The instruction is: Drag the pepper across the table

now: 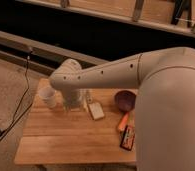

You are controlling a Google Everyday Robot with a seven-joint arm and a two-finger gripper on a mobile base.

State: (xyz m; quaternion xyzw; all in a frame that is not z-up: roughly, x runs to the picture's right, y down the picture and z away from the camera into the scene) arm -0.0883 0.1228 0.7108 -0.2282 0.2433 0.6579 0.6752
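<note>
Robot arm reaches in from picture right over a wooden tabletop [66, 145]. Its pincer [74, 105] hangs low near the back-left, just beside a white cup [49, 96]; it's partly open. The orange pepper [123, 121] lies well apart from the pincer, toward picture right, w/ a beige block [96, 111] between them. Pepper sits just in front of a purple bowl [125, 100], next to a black packet [128, 137].

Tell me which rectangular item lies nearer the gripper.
The pale beige block, beside the gripper at the far side of the table; the black packet lies near the front edge.
</note>
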